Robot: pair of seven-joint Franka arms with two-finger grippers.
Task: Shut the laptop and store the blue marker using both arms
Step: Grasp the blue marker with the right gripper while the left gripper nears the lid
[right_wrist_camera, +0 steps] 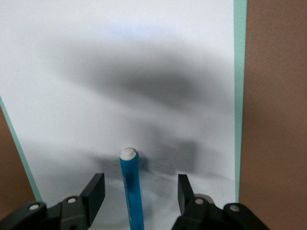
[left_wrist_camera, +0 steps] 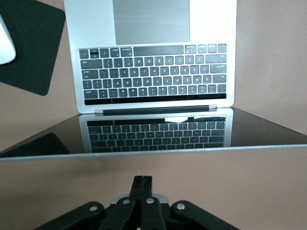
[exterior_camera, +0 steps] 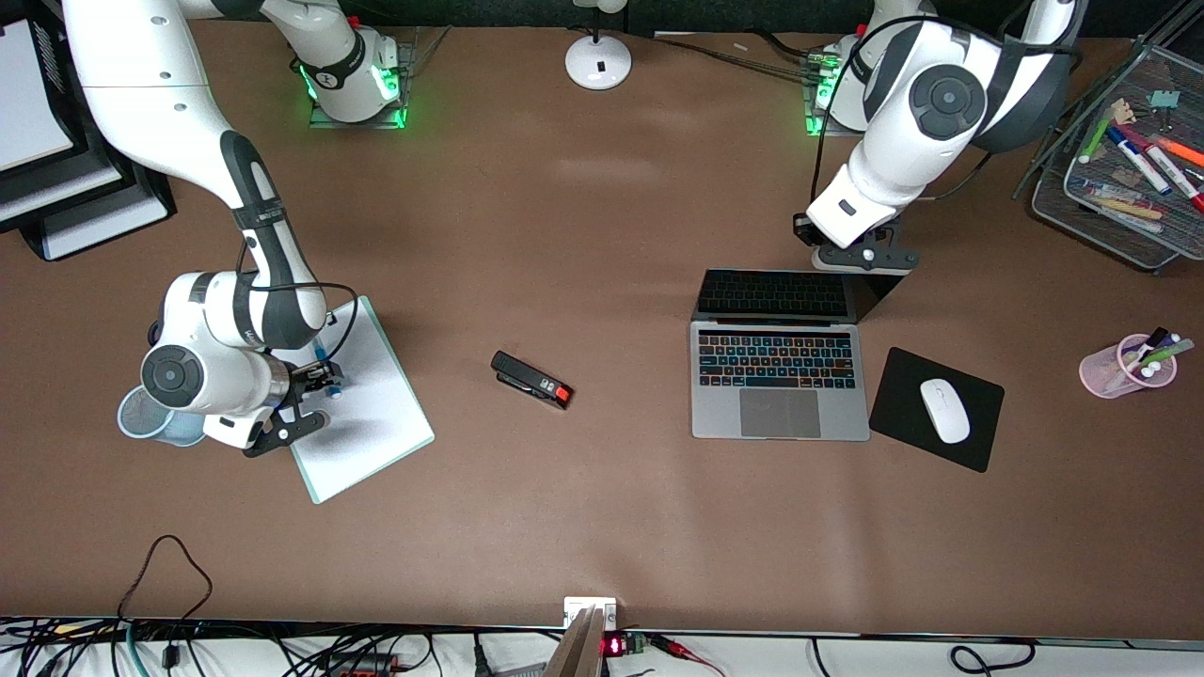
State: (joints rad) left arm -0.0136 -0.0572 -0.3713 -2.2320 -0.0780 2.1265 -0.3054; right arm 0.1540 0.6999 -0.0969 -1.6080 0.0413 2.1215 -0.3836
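Note:
The laptop [exterior_camera: 779,376] stands open on the table, its lid raised and its dark screen mirroring the keys; it also shows in the left wrist view [left_wrist_camera: 151,72]. My left gripper [exterior_camera: 861,259] [left_wrist_camera: 143,181] is shut and empty, close to the lid's top edge on its outer side, with a gap between them. The blue marker [right_wrist_camera: 131,187] lies on a white notepad [exterior_camera: 376,423], and its tip shows in the front view [exterior_camera: 333,392]. My right gripper [exterior_camera: 320,376] [right_wrist_camera: 140,182] is open, low over the notepad, one finger on each side of the marker.
A blue mesh cup [exterior_camera: 141,418] stands beside the right arm's wrist. A black stapler [exterior_camera: 531,379] lies mid-table. A black mouse pad [exterior_camera: 903,385] with a white mouse [exterior_camera: 944,410] is beside the laptop. A pink pen cup [exterior_camera: 1129,369] and wire tray [exterior_camera: 1129,216] stand at the left arm's end.

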